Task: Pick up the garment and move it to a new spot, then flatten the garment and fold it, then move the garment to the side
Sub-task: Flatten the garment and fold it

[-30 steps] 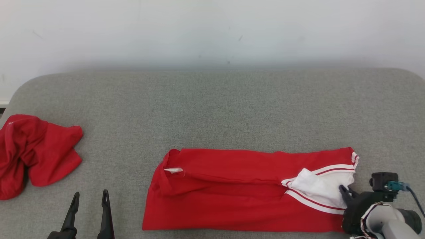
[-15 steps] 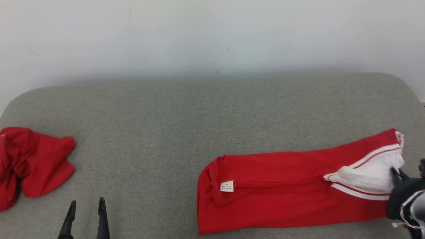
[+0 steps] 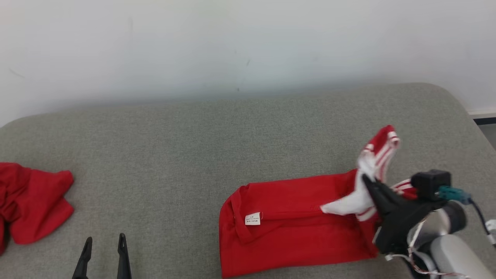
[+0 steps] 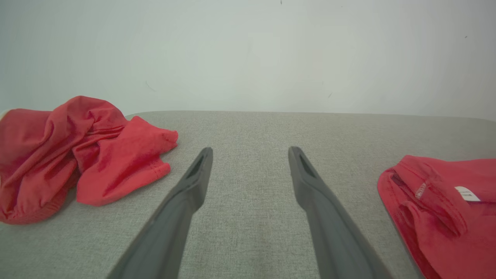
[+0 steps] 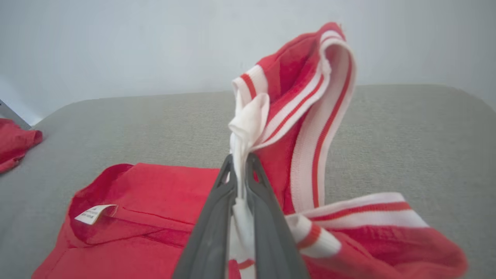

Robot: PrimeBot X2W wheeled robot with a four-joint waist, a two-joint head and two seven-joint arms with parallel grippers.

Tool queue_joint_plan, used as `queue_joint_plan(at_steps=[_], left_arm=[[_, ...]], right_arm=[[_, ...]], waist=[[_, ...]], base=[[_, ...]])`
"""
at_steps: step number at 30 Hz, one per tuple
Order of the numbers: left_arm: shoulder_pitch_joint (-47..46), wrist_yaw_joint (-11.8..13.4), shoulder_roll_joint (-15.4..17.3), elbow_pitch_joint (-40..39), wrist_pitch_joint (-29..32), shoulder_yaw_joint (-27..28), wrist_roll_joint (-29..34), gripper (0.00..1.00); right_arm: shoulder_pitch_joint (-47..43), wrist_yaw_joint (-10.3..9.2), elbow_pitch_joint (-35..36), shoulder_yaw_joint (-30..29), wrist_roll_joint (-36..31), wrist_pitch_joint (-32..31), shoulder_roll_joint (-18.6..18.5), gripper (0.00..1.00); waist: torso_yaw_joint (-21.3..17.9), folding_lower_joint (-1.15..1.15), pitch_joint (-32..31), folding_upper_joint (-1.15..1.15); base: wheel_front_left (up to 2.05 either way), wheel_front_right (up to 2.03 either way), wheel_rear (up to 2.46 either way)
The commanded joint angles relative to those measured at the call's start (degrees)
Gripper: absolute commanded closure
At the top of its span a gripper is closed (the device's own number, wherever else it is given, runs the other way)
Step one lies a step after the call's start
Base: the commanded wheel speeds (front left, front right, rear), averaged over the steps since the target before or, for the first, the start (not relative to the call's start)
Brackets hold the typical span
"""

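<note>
A red garment (image 3: 286,224) with white-and-red striped trim lies folded lengthwise on the grey cushion (image 3: 232,135), a small white label (image 3: 252,218) near its left end. My right gripper (image 3: 368,182) is shut on the white part of the garment's right end and holds it lifted above the cushion, the striped band (image 5: 321,100) curling up over the fingers (image 5: 217,217). My left gripper (image 3: 104,244) stands open at the lower left, nothing between its fingers (image 4: 306,182), apart from the garment (image 4: 445,209).
A second crumpled red cloth (image 3: 31,205) lies at the cushion's left edge, also left of my left gripper (image 4: 77,151). A pale wall (image 3: 248,46) rises behind the cushion. The cushion's right edge curves down near a dark floor strip (image 3: 484,121).
The right gripper has lifted the garment's striped end off the cushion and carried it leftward, folding it back over the body. The head camera has also shifted. The left gripper stays open.
</note>
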State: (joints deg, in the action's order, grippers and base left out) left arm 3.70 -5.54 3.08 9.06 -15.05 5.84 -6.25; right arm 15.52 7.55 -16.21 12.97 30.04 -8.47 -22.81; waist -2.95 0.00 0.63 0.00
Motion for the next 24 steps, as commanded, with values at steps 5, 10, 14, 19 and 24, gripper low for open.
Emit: queue_joint_plan(at_steps=[5,10,14,19,24], left_arm=[[-1.1,-0.4,-0.2,0.7,-0.2,-0.4,-0.4,0.0],[-1.9,-0.7,-0.2,1.2,-0.2,-1.2,-0.2,0.0],[-3.2,-0.8,-0.2,2.0,-0.2,-2.4,-0.1,0.0],[-4.4,-0.5,-0.2,2.7,-0.2,-4.7,-1.0,0.0],[-5.2,-0.5,-0.2,3.8,-0.2,-5.2,-1.8,0.0]], right_arm=[[-2.8,-0.15,8.1,2.2,0.5,-2.7,4.2,1.0],[-3.3,-0.15,11.0,5.2,-0.3,-4.5,8.2,1.0],[-1.6,-0.15,9.0,7.0,-1.2,-4.6,11.3,1.0],[0.5,-0.15,3.5,8.0,-3.1,-3.6,13.5,1.0],[2.2,-0.15,-2.3,8.5,-4.4,-2.4,14.1,0.35]], waist=[[1.3,0.0,0.3,0.0],[3.3,0.0,0.6,0.0],[5.0,0.0,1.1,0.0],[7.5,0.0,1.7,0.0],[8.8,0.0,2.0,0.0]], base=[[0.0,0.0,0.0],[0.0,0.0,0.0],[0.0,0.0,0.0],[0.0,0.0,0.0],[0.0,0.0,0.0]])
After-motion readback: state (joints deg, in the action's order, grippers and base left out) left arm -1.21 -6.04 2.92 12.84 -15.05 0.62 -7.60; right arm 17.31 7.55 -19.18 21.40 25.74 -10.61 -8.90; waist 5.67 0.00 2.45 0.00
